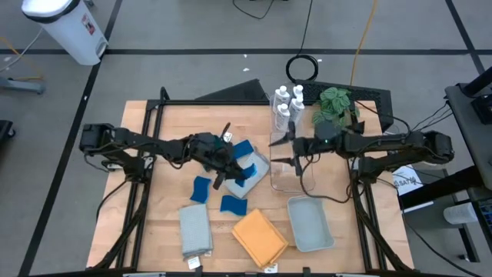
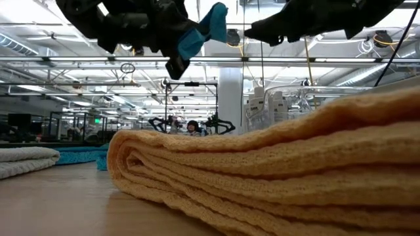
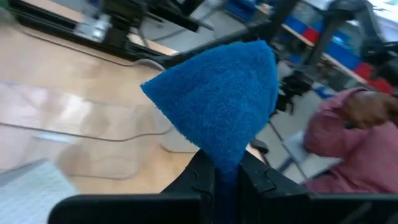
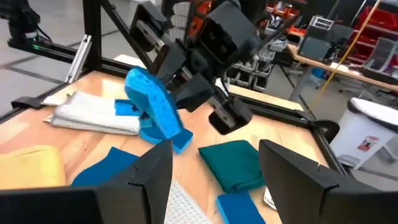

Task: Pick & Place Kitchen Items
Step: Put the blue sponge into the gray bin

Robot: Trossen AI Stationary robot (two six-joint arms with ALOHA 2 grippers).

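Note:
My left gripper [image 1: 229, 173] is shut on a blue sponge [image 4: 155, 107], held up over the middle of the table; the low view shows the sponge [image 2: 203, 27] high above the tabletop. Two more blue sponges [image 1: 201, 188] [image 1: 233, 205] lie flat on the wood, and another [image 1: 244, 148] lies by a dark teal cloth [image 4: 236, 165]. A folded grey cloth [image 1: 196, 229] and an orange cloth [image 1: 260, 237] lie near the front edge. White bottles [image 1: 286, 104] stand at the back. My right gripper [image 1: 274, 151] is open and level over the clear bin's left end, facing the left gripper. My left gripper pinches the sponge's narrow end [image 3: 225, 169] between its two fingers [image 3: 199, 180]. They come from the table's left, nearly level. The sponge sticks out beyond the fingertips, its broad end [image 3: 224, 87] free, lifted clear of the table.
A clear plastic bin [image 1: 292, 173] sits right of centre, with a pale grey-blue tray [image 1: 311, 223] nearer the front. A leafy plant [image 1: 334, 104] stands at the back right. A pale mesh cloth [image 1: 260, 165] lies beside the bin. A person [image 3: 354, 143] is beyond the table.

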